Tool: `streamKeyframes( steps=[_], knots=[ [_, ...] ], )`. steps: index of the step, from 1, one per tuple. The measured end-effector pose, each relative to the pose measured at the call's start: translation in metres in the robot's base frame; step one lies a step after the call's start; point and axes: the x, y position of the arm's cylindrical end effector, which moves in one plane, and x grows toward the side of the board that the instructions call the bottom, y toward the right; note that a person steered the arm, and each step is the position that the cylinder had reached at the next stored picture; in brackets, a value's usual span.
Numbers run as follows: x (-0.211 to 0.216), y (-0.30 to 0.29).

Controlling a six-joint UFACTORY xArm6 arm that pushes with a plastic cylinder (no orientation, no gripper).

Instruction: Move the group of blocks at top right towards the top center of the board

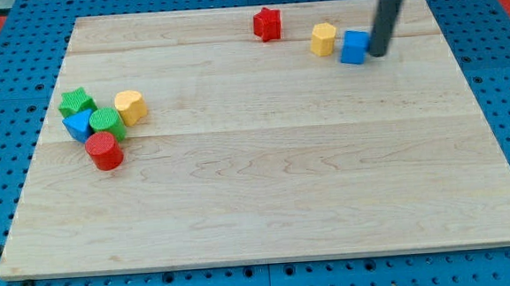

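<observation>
- Pale wooden worktop (pixel 241 206), blue pegboard beneath.
- End effector a bare rod, no jaws; my tip (pixel 379 54) touching blue cube (pixel 353 46); yellow block (pixel 323 39) just beyond, view's left.
- Off-centre push likely splits the pair, or crowds red star (pixel 266 23).

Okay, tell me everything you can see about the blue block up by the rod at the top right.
The blue cube is a small, solid-coloured block with a matte look, sitting flat on the wooden board near the view's top right. Its top face is lighter than its front. My tip is right against its right side, apparently touching. The yellow block sits just to its left, a narrow gap between them. The red star lies farther left.
</observation>
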Motion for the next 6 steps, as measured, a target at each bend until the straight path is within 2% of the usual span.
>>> streamKeyframes(
  steps=[2, 4, 5, 6],
  knots=[
    [-0.019, -0.085],
    [-0.014, -0.086],
    [-0.022, -0.035],
    [-0.058, -0.032]
  ],
)
